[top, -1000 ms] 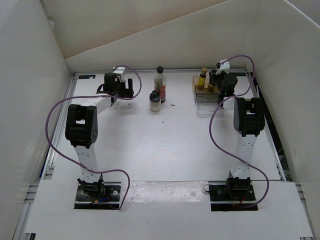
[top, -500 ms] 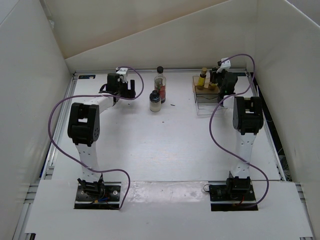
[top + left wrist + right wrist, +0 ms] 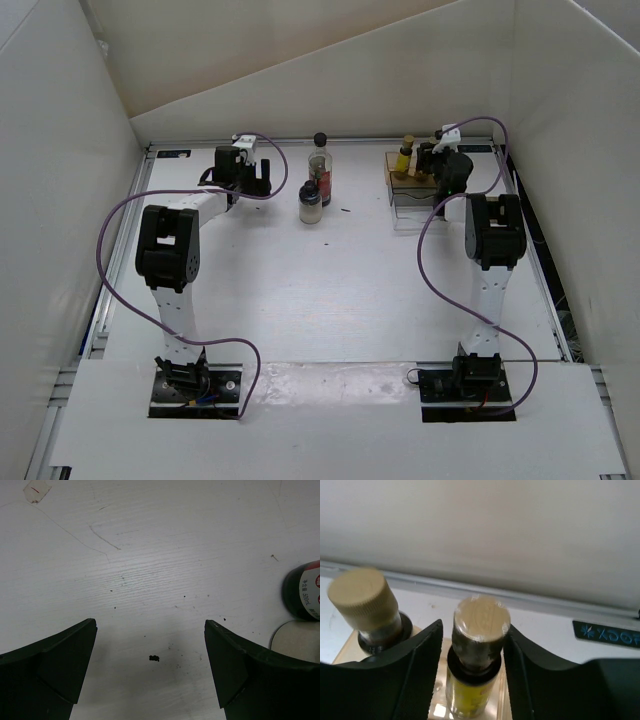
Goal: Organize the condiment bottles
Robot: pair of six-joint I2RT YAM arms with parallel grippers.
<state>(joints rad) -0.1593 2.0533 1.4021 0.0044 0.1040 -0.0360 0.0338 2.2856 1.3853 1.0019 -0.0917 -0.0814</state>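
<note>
**Top view.** Rack (image 3: 415,200) sat in the upper right of the frame, one yellow bottle (image 3: 405,155) standing in it. Right gripper (image 3: 437,160) was at the rack just right of that bottle, hiding whatever sat under it. Against the frames a moment before, its wrist had shifted only slightly. Tall bottle (image 3: 320,163) and squat jar (image 3: 310,203) stood touching at upper centre, out on the table and not in the rack, unmoved. Left gripper (image 3: 250,178) was upper left, near them but apart. It had crept a little toward them a second earlier and then held.

**Left wrist view.** Left gripper (image 3: 150,630) had its jaws wide apart over bare table (image 3: 160,540), nothing between them. The tall bottle's dark lower body (image 3: 302,592) showed at the right edge, with a pale round shape under it that was probably the squat jar.

**Right wrist view.** Second yellow bottle (image 3: 480,625) stood upright in the rack beside the first (image 3: 357,597). Right gripper (image 3: 472,630) flanked its neck, jaws eased apart, with a sliver of daylight on the left side and the right finger still very close.

**Reading.** The grip had just let go, so the second yellow bottle looked delivered. Two bottles seemed left to place.
</note>
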